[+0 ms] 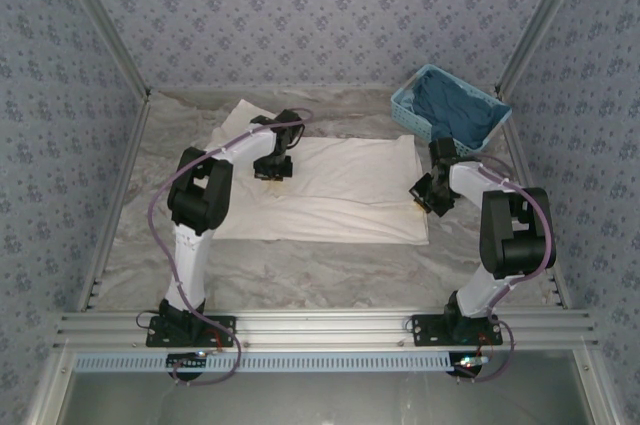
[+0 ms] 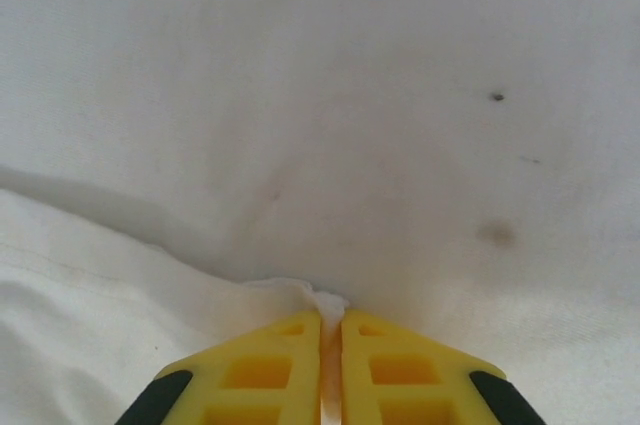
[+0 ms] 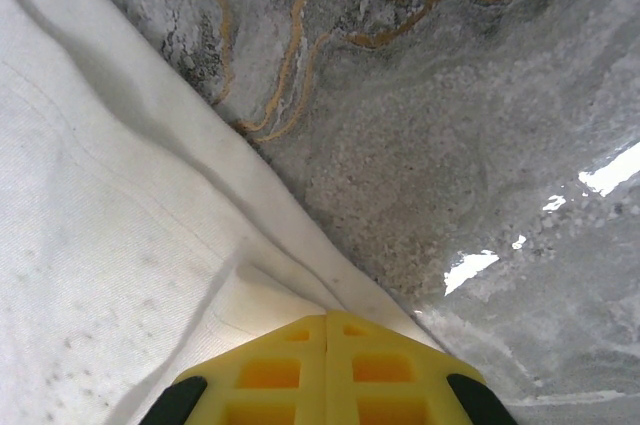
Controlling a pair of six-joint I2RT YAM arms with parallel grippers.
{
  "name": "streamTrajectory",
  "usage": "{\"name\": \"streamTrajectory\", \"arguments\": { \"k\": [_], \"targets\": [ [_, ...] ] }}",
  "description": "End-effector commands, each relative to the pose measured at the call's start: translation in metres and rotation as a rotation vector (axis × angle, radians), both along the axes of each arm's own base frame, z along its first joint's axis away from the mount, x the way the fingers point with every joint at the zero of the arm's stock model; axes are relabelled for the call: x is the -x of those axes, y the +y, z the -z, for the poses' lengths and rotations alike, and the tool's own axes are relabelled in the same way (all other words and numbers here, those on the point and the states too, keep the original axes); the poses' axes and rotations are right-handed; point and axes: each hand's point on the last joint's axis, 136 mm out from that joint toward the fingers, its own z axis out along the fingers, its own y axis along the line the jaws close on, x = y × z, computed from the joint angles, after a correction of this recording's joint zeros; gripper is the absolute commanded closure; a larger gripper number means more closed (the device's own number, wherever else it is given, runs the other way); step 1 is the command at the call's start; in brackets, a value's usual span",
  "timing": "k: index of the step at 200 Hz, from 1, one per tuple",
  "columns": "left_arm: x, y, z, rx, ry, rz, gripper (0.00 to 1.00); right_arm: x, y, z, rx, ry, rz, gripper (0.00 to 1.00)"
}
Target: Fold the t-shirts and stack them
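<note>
The marbled grey surface (image 1: 330, 270) takes the whole floor of the booth, between walls with patterned paper. On it, near the middle, the cream-white t-shirt (image 1: 350, 195) lies spread out and quite flat, its long side going from left to right. One corner of it reaches toward the far left.

In the far right corner stands a light-blue lattice basket (image 1: 405, 105), and a dark blue cloth (image 1: 455, 115) lies inside it.

The left arm (image 1: 200, 195) bends over the left part of the t-shirt. The right arm (image 1: 515, 230) bends toward its right edge.

The left claw (image 1: 272, 171) is down on the fabric. In the left wrist view its yellow fingers are closed, and a small fold of white cloth is pinched between the tips.

The right claw (image 1: 425, 195) is at the right edge of the t-shirt, where the cloth meets the bare surface. In the right wrist view its fingers are closed together. The hem runs up to the tips in a small raised ridge, so it seems to hold the edge.
</note>
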Motion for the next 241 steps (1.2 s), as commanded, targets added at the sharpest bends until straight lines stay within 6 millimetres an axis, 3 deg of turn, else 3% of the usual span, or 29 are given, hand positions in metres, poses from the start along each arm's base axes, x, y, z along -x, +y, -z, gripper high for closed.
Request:
{"name": "streamTrajectory", "arguments": {
  "k": [1,53,88,122,164,173,185,194,216,241],
  "targets": [
    [0.0,0.003,-0.03,-0.005,-0.062,0.0,0.92,0.002,-0.001,-0.006,0.013,0.009,0.0,0.97],
    [0.001,0.001,-0.045,0.007,-0.094,0.005,1.0,0.001,0.0,-0.005,0.013,0.008,-0.004,0.98],
    [-0.002,-0.018,-0.055,0.076,-0.139,0.065,1.0,0.001,-0.002,-0.005,0.02,0.007,-0.002,0.98],
    [0.002,-0.033,-0.044,0.104,-0.101,0.124,1.0,0.002,-0.002,-0.003,0.023,0.017,-0.002,0.98],
    [0.006,-0.03,-0.03,0.068,-0.071,0.149,1.0,0.003,-0.001,-0.002,0.02,0.023,-0.004,0.98],
    [0.006,-0.029,-0.031,0.061,-0.075,0.151,0.86,0.004,-0.001,-0.002,0.019,0.025,-0.004,0.98],
    [0.005,-0.026,-0.038,0.049,-0.087,0.142,0.52,0.003,0.0,-0.003,0.009,0.023,-0.003,0.98],
    [0.006,-0.023,-0.049,0.044,-0.106,0.126,0.4,0.007,-0.003,-0.003,0.014,0.041,-0.003,0.94],
    [0.019,-0.001,-0.074,0.077,-0.136,0.018,0.38,0.006,-0.012,-0.012,0.043,0.034,-0.011,0.76],
    [0.049,0.051,-0.086,0.171,-0.127,-0.199,0.42,0.002,-0.021,-0.034,0.092,-0.014,-0.049,0.63]
  ]
}}
